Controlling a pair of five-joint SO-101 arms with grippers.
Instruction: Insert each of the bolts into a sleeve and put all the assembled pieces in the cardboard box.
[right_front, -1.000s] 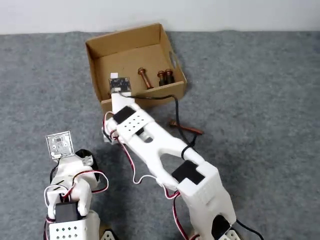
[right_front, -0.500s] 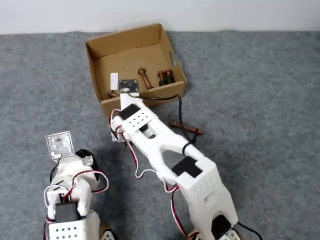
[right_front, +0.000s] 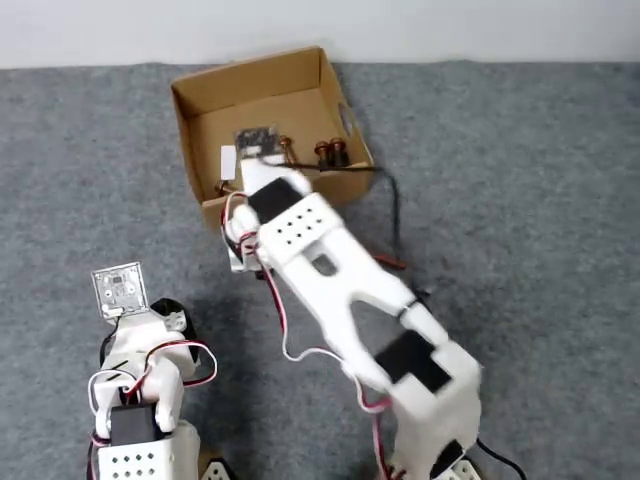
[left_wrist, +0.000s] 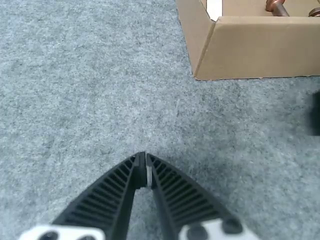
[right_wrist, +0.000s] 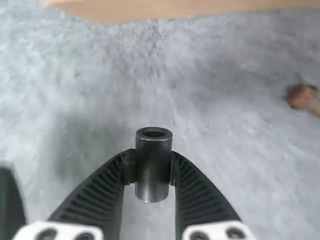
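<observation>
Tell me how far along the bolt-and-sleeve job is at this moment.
Done: several copper pieces lie in the cardboard box, sleeving unclear. In hand: the right gripper is shut on a dark sleeve. Remaining: one bolt lies loose on the carpet, not yet sleeved or boxed. The left gripper is shut and empty.

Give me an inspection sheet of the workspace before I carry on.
Surface: grey carpet, flat.
Job's things: open brown cardboard box holds copper-coloured bolts; one loose copper bolt lies on the carpet outside it; dark cylindrical metal sleeve is upright in the right gripper.
Clutter: small white slip inside the box.
Grippers: right gripper shut on the sleeve; left gripper shut, empty, over the carpet.
Cables: black cable and red and white wires run along the right arm.
Surroundings: white wall behind.
</observation>
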